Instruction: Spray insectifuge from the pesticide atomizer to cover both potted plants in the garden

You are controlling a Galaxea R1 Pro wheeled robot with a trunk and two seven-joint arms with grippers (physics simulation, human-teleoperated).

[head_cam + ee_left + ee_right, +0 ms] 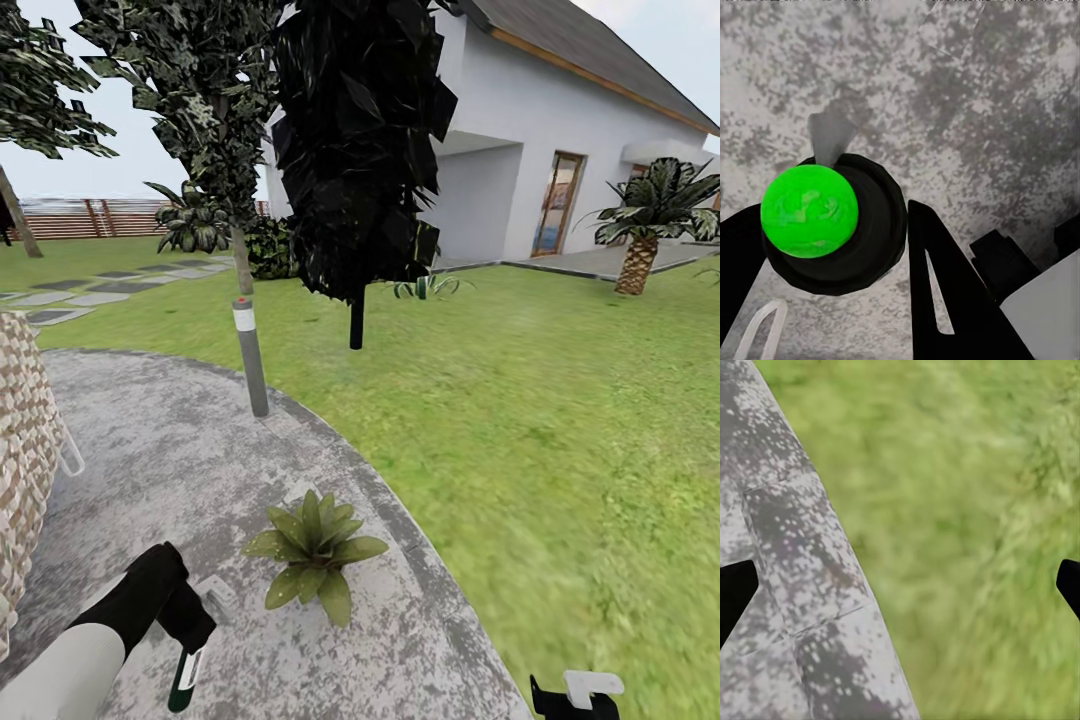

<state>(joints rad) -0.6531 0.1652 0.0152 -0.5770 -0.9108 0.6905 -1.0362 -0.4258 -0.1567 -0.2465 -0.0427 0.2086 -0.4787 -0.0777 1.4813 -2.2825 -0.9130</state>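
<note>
Grey paving [170,450] curves beside lawn. At lower left, the left pincer [190,625] holds the pesticide atomizer [186,680] by its head, long axis hanging downward near a potted plant [313,550]. It looks light, rigid and slippery. The right pincer [900,585] gapes wide.

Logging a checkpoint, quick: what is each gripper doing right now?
Left gripper: shut on the pesticide atomizer, held over the paving.
Right gripper: open, holding nothing, above the paving's edge and lawn.
</note>
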